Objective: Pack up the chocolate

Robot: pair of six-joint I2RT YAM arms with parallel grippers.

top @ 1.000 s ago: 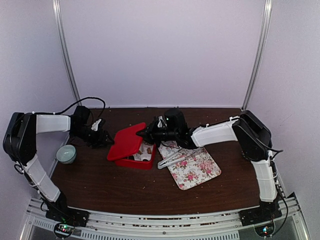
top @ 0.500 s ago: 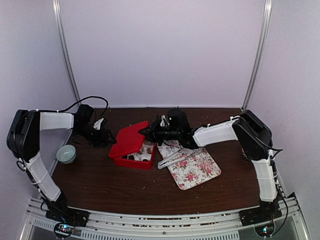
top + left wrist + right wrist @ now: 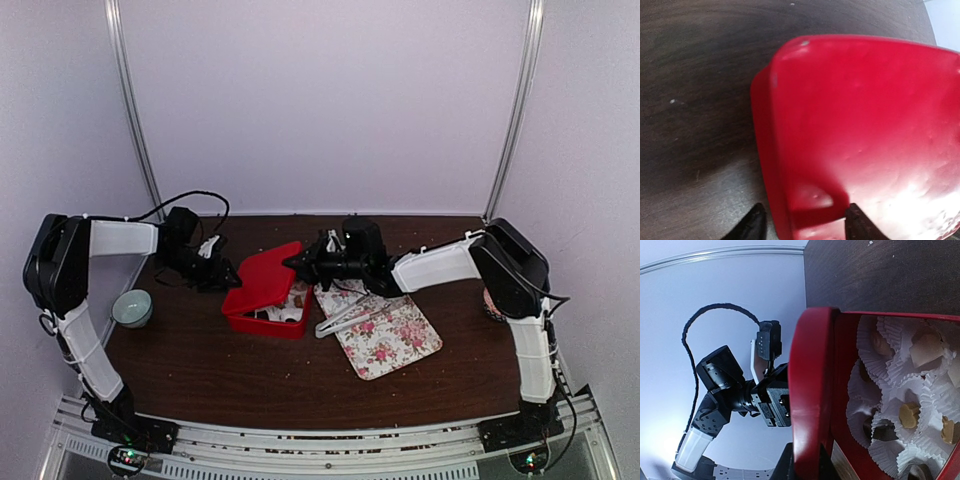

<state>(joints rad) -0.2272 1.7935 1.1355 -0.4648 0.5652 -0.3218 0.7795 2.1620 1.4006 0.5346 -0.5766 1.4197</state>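
A red box (image 3: 285,322) stands open mid-table, its red lid (image 3: 260,283) tilted up on the right. In the right wrist view it holds white paper cups (image 3: 890,375) with tan chocolate (image 3: 910,414) and dark chocolate (image 3: 885,432). My right gripper (image 3: 298,262) is shut on the lid's rim (image 3: 812,390), which runs up between its fingers. My left gripper (image 3: 222,275) is open at the lid's left edge. One fingertip (image 3: 754,227) is outside the rim and the other (image 3: 856,225) is over the lid's top (image 3: 865,115).
White tongs (image 3: 345,318) lie across the near-left edge of a rose-printed tray (image 3: 395,340) right of the box. A pale green bowl (image 3: 132,307) sits at the table's left edge. A small round thing (image 3: 490,303) stands behind the right arm.
My left gripper has moved right, up to the lid's left edge. The lid and my right gripper have shifted slightly right.
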